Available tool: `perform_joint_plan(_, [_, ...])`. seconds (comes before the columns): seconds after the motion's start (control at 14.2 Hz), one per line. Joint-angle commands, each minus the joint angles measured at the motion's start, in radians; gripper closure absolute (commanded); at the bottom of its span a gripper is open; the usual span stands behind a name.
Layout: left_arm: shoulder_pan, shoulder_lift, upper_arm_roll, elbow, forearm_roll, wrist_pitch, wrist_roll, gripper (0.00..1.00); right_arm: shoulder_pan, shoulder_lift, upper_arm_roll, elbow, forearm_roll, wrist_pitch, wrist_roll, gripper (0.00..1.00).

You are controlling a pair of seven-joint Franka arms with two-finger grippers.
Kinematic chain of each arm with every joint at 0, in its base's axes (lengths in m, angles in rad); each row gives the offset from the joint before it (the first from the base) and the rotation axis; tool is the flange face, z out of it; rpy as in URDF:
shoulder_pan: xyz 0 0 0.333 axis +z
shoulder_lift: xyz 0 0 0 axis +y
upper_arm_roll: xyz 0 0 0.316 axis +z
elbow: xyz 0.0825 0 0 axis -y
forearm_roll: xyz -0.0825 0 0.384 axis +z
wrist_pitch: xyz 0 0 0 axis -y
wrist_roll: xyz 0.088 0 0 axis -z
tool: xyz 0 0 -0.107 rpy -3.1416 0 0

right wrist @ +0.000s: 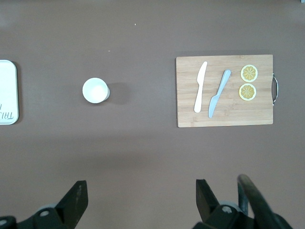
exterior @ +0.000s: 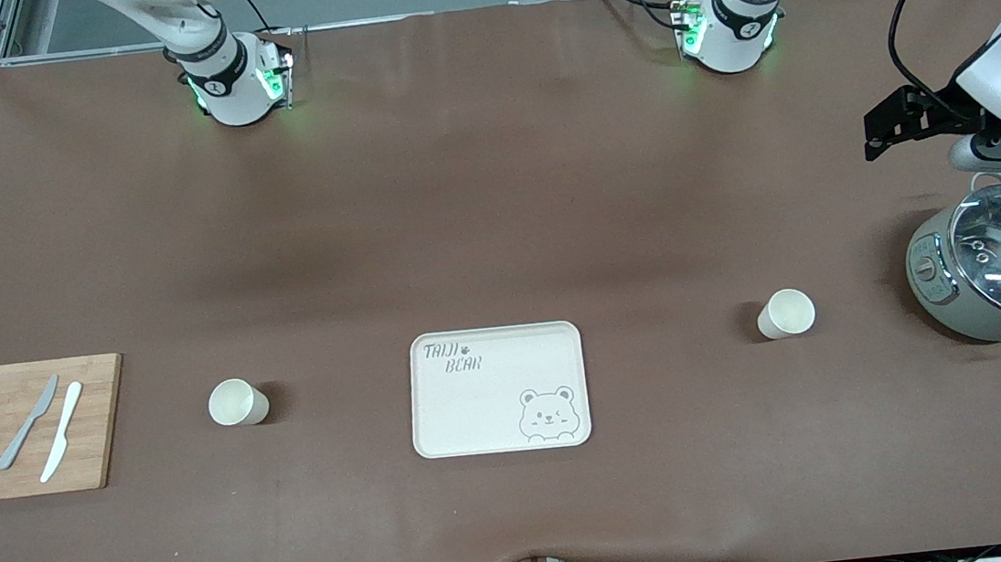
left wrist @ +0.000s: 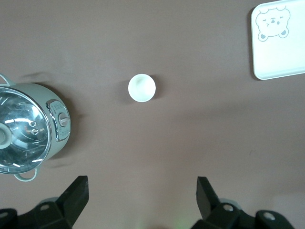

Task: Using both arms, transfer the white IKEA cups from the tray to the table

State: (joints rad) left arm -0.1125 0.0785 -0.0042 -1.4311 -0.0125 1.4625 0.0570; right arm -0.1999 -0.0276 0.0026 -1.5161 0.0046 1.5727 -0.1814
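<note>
Two white cups stand upright on the brown table, one on each side of the cream bear-printed tray (exterior: 494,405). One cup (exterior: 238,403) is toward the right arm's end and shows in the right wrist view (right wrist: 95,90). The other cup (exterior: 786,313) is toward the left arm's end and shows in the left wrist view (left wrist: 141,88). My left gripper (left wrist: 142,187) is open and empty, high over bare table, apart from its cup. My right gripper (right wrist: 141,187) is likewise open and empty, high over the table. The left gripper shows in the front view.
A wooden cutting board (exterior: 19,428) with two knives and two lemon slices lies at the right arm's end. A grey pot with a glass lid (exterior: 995,270) stands at the left arm's end. My white and black left arm with cables (exterior: 996,86) hangs above it.
</note>
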Motion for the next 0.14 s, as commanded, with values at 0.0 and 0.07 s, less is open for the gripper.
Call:
perform_joint_plan(0.0, [0.004, -0.006, 0.0, 0.004, 0.02, -0.014, 0.017, 0.0, -0.018, 0.0, 0.014, 0.01, -0.011, -0.008, 0.007, 0.0])
perform_joint_plan(0.07, [0.002, -0.006, -0.002, 0.004, 0.02, -0.014, 0.011, 0.0, -0.018, 0.0, 0.014, 0.01, -0.011, -0.007, 0.008, 0.0])
